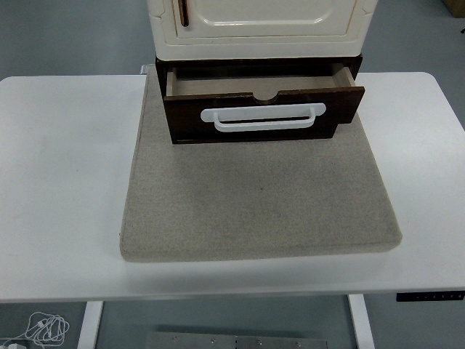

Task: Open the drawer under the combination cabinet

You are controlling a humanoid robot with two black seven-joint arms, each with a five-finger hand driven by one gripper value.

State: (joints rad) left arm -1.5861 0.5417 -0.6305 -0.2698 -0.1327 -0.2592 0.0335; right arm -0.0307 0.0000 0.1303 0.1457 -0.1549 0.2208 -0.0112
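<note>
A cream cabinet (261, 25) stands at the back of a grey felt mat (258, 196). Under it a dark brown drawer (182, 116) is pulled partway out toward me, slightly askew, with its left end further forward. Its front carries a white bar handle (263, 117). The drawer's pale inside (218, 85) shows and looks bare. Neither of my hands nor arms appears anywhere in the head view.
The mat lies in the middle of a white table (65, 182). On the cabinet door is a small brown handle (184, 11). A tangle of white cable (43, 329) lies on the floor below the table's near left corner.
</note>
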